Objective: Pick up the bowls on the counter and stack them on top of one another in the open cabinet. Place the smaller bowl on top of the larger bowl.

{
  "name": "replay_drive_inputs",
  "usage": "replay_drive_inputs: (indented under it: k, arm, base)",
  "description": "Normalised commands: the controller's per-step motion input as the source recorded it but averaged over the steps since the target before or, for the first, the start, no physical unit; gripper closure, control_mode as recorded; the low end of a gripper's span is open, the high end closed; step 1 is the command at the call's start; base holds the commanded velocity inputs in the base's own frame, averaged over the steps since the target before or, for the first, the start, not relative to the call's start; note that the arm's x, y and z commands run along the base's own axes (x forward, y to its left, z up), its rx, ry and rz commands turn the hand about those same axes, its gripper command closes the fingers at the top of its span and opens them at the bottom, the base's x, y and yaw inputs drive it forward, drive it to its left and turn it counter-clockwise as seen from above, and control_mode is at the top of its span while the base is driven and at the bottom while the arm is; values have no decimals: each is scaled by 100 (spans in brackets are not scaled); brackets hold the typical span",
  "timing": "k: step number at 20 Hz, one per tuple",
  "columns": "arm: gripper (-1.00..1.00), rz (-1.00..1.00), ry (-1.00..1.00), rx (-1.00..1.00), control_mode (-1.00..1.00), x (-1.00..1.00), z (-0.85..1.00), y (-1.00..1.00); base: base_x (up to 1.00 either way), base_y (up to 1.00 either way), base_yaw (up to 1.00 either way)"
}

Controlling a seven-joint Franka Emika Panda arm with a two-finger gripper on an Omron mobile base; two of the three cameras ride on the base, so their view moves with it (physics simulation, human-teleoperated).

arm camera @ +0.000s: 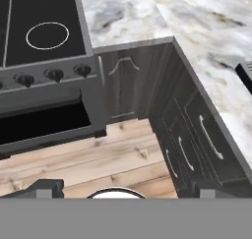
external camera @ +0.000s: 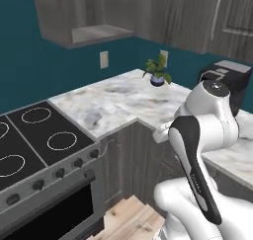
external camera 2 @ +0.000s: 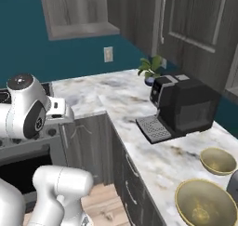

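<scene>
where the counter (external camera 2: 139, 127) runs, two bowls (external camera 2: 205, 203) sit.

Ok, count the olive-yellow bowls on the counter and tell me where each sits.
2. The larger bowl sits nearest the counter's front edge; the smaller bowl lies just behind it, toward the coffee machine. Others may sit out of frame.

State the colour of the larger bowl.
Olive-yellow with a paler rim, larger bowl, right base view.
</scene>
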Motion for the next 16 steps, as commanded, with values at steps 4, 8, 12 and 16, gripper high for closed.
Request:
replay_drive_inputs:
  k: [4, 8, 12, 16]
  arm:
    - [-100, 0, 0, 0, 100, 0, 0, 0]
    - [-100, 0, 0, 0, 100, 0, 0, 0]
    - [-100, 0, 0, 0, 100, 0, 0, 0]
    - [-100, 0, 0, 0, 100, 0, 0, 0]
  base:
    - [0, 0, -38]
    - [0, 0, -39]
    - [1, 0, -40]
    - [2, -5, -41]
